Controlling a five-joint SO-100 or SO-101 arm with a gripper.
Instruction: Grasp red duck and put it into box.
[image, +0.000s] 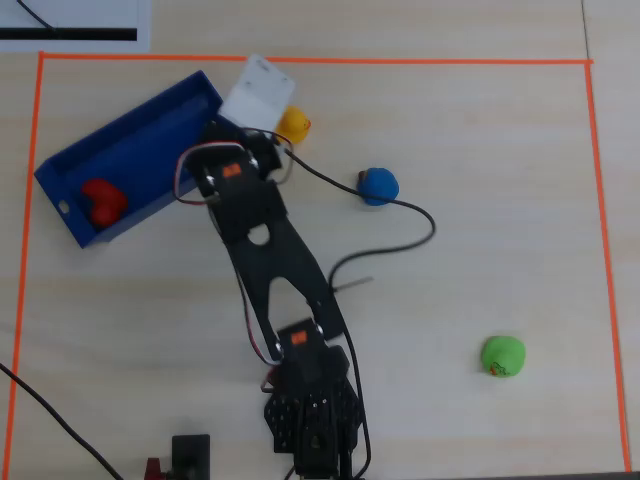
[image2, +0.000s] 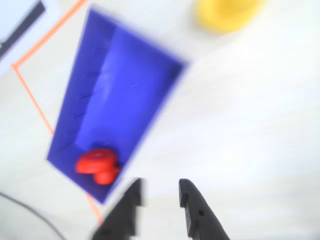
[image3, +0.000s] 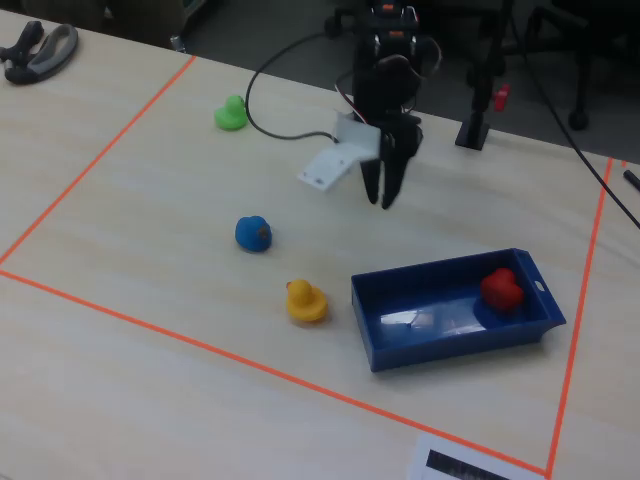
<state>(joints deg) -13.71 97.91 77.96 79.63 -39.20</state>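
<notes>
The two black fingers (image2: 192, 210) of the gripper (image2: 159, 190) stand a little apart with bare table between them and nothing held; in the fixed view the gripper (image3: 384, 200) points down, above the table and clear of the long dark blue open-topped plastic box (image3: 450, 335). In the wrist view the fingertips sit just off the near corner of that box (image2: 90, 90). The small rounded bright red toy duck (image2: 97, 165) lies inside the box, on its floor at the end farther from the gripper; the overhead view places the red duck (image: 102, 200) by the end wall with the small hole. A yellow toy duck (image3: 305, 301) stands just outside the box's other end. A blue toy duck (image3: 253, 233) sits farther from the box, and a green toy duck (image3: 231, 113) is well apart from it.
</notes>
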